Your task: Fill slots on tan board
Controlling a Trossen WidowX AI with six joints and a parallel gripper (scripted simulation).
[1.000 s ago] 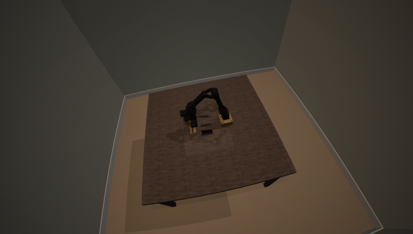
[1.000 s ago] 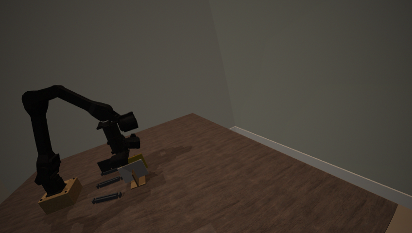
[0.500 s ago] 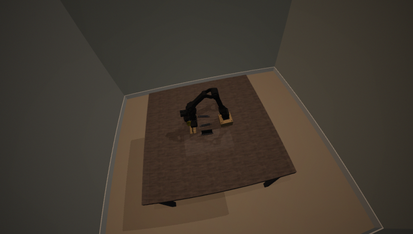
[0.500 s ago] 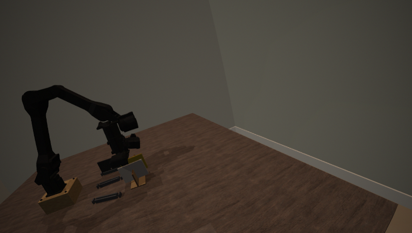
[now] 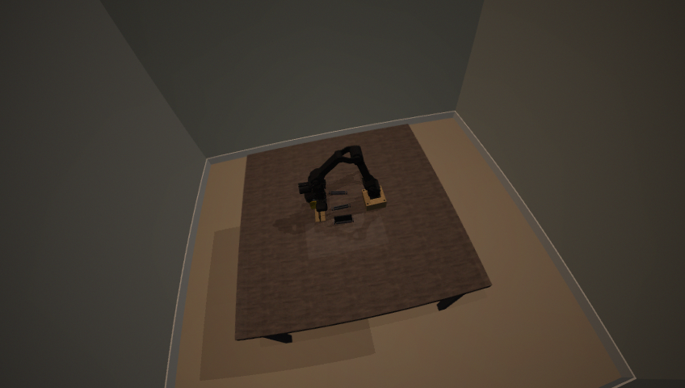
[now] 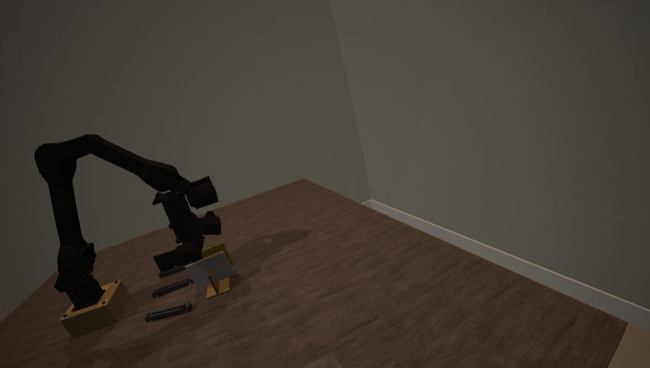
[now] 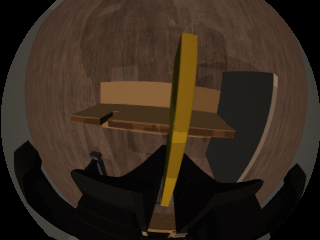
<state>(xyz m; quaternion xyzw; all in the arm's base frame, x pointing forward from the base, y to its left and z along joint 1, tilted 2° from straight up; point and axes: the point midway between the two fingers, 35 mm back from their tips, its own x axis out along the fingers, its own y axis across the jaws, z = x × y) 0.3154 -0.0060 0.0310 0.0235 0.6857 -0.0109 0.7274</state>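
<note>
The jaws [image 5: 321,211] [image 6: 188,262] are closed on the yellow board [image 5: 313,204] [image 6: 214,249] [image 7: 184,95], which stands upright and crosswise over the tan board [image 5: 320,216] [image 6: 212,280] [image 7: 145,116] on the table [image 5: 336,288] [image 6: 365,282] [image 7: 135,30]. A gray board [image 6: 218,268] [image 7: 245,115] also stands crosswise there, beside the yellow one, and looks already slotted in.

The step in hand seems to be seating the yellow board — lining its notch up with a slot, or pressing it home. Whether it has locked is hidden. In the wrist view another slot shows open toward the left end of the tan board. The next move calls for a straight downward push, without twisting, until the board stops — only then a release.
</note>
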